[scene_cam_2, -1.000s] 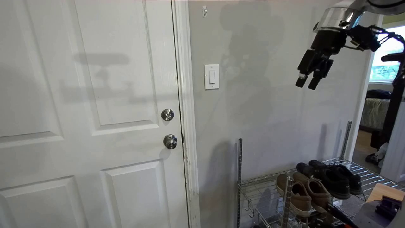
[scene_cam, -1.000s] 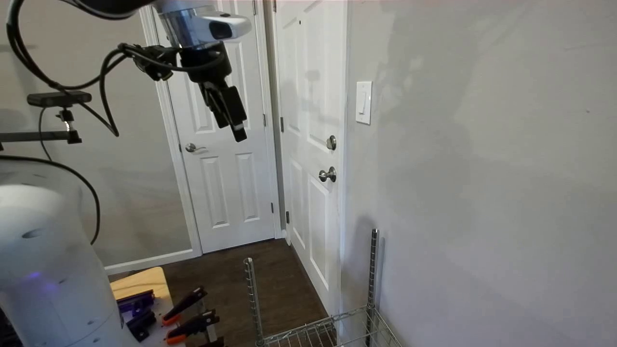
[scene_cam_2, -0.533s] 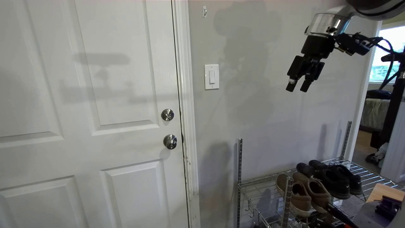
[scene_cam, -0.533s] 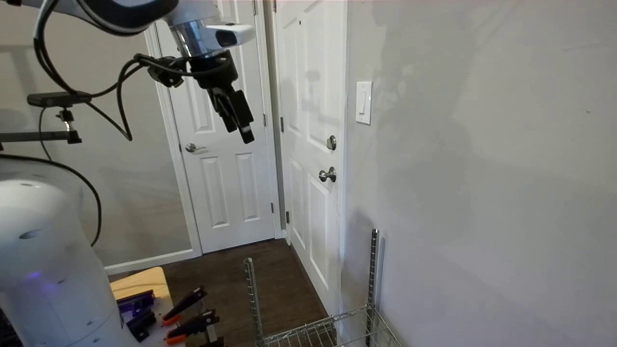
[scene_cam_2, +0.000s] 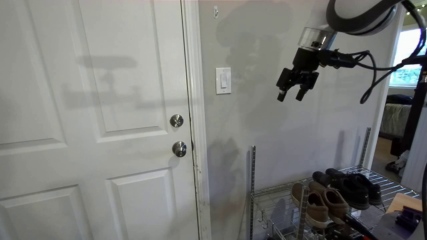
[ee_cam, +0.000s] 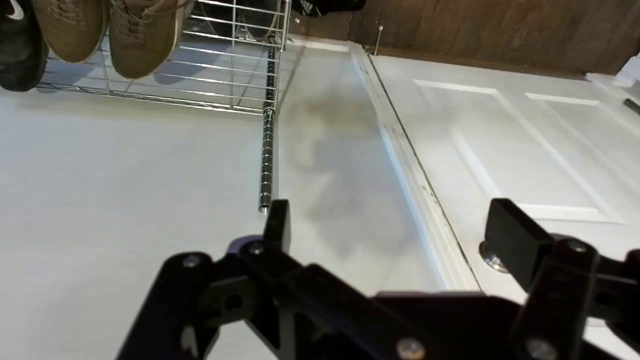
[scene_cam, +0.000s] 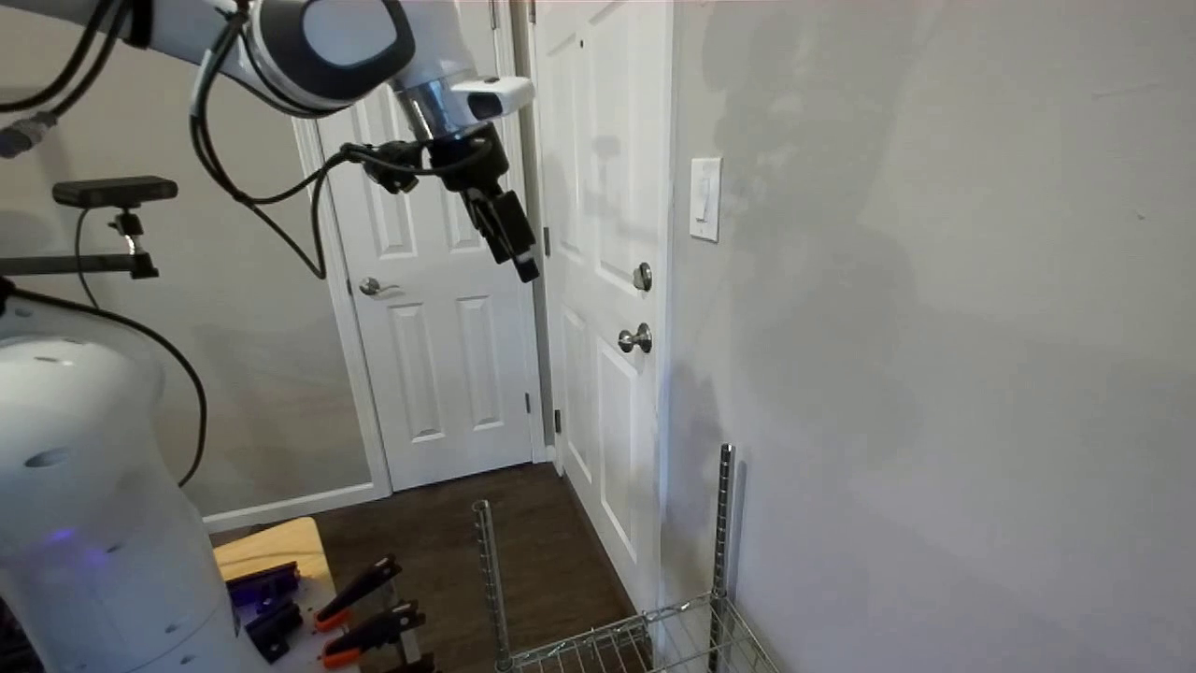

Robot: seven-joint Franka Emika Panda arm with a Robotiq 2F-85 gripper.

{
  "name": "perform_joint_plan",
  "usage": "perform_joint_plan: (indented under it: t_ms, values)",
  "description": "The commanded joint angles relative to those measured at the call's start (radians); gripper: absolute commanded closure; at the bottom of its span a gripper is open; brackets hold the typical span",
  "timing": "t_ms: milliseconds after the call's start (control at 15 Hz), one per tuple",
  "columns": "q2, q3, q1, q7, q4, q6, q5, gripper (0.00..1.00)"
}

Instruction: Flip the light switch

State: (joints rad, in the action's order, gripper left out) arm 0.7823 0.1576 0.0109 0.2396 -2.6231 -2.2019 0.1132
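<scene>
The light switch is a white upright plate with a rocker on the grey wall, right of the door frame in both exterior views (scene_cam: 705, 199) (scene_cam_2: 223, 81). It is out of view in the wrist view. My black gripper hangs in the air, tilted downward, in both exterior views (scene_cam: 529, 269) (scene_cam_2: 291, 96). It is apart from the switch, to its left in an exterior view and to its right in the opposite-facing picture, with fingertips a little lower than the plate. In the wrist view the fingers (ee_cam: 395, 220) stand wide apart with nothing between them.
A white door has a round knob (scene_cam_2: 179, 149) and a deadbolt (scene_cam_2: 176, 120). A wire rack (scene_cam_2: 253, 186) with upright posts and several shoes (scene_cam_2: 313, 205) stands against the wall below. Its post shows in the wrist view (ee_cam: 267, 160). Clamps (scene_cam: 374, 628) lie by the robot base.
The arm has moved right and slightly down in an exterior view, and left and slightly down in the opposite-facing picture, nearer the switch. The gap between the fingers is unchanged.
</scene>
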Motion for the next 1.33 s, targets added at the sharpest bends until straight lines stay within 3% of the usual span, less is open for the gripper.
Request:
perform_joint_plan:
  t_ms: [0,533,733,800,1267]
  values:
    - [-0.149,0.065,0.060,0.136,0.102,-0.063,-0.056,0.00]
    - [-0.309,0.183,0.165,0.478,0.208,-0.206,-0.247,0.00]
    - [-0.347,0.210,0.175,0.595,0.240,-0.194,-0.339,0.00]
    - [-0.319,0.158,0.125,0.535,0.215,-0.183,-0.306,0.00]
    - [-0.305,0.154,0.095,0.577,0.195,-0.160,-0.322,0.00]
